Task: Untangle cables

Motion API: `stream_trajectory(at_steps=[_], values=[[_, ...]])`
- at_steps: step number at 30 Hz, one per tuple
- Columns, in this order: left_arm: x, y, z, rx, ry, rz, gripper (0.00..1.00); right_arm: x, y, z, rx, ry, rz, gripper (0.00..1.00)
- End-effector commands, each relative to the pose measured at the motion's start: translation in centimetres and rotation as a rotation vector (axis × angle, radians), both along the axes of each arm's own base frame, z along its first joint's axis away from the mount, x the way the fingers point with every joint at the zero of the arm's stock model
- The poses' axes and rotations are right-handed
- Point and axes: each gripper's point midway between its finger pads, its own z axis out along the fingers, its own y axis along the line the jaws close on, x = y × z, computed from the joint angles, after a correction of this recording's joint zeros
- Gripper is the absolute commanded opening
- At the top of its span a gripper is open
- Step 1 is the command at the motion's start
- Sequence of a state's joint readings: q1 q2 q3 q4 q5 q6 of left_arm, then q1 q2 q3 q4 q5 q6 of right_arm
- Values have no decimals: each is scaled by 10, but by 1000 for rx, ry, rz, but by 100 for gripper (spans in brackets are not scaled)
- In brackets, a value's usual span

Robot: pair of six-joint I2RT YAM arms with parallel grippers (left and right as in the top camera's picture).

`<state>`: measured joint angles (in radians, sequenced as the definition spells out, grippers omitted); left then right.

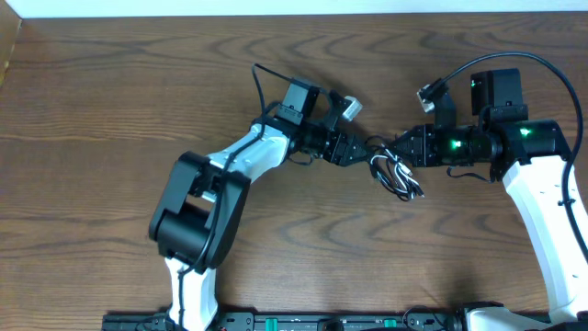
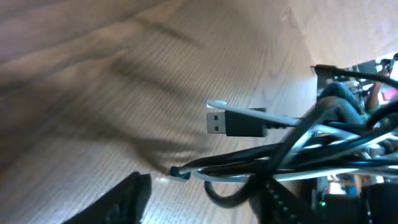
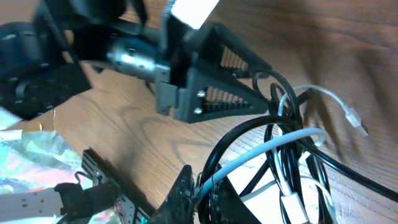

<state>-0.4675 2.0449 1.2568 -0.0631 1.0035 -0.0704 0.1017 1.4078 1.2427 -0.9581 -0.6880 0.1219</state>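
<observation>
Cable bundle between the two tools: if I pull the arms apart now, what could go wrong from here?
1. The right tool is shut on the cable bundle where black loops and the white cord cross, so pulling may tighten the tangle rather than free it.
2. The left tool has its fingers apart around several strands, so closing could catch more than one cord.
3. The black USB plug sticks out beside the loops and could snag as strands slide.

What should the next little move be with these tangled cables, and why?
Probably close the left gripper on the black strand between its open jaws; the right gripper pinches the cables, so both could then pull apart.
</observation>
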Motion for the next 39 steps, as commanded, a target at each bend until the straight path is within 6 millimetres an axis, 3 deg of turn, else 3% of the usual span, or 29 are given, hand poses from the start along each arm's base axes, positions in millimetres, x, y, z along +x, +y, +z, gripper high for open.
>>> stream_trajectory(at_steps=[1,11,14,15,17,23,28,33,39], values=[[-5,-8,7,-58,6,-44,51,-1,6,9,29,-11,16,4],[15,-28,19,-74,-38,53,47,-1,6,9,29,-11,16,5],[20,-31,17,-56,-56,87,41,-1,7,9,30,-12,20,5],[19,-33,18,-59,-62,84,34,-2,8,9,30,-12,22,5],[18,-36,20,-65,-72,76,8,-2,9,9,29,-12,27,5],[20,-37,18,-52,-64,101,8,-2,9,9,30,-12,28,5],[45,-14,12,2,10,255,7,-1,5,5,7,5,-4,5],[63,38,6,187,31,450,7,11,-30,-17,-172,78,-234,5],[60,90,44,348,-69,566,7,20,-85,-42,-412,141,-533,6]])
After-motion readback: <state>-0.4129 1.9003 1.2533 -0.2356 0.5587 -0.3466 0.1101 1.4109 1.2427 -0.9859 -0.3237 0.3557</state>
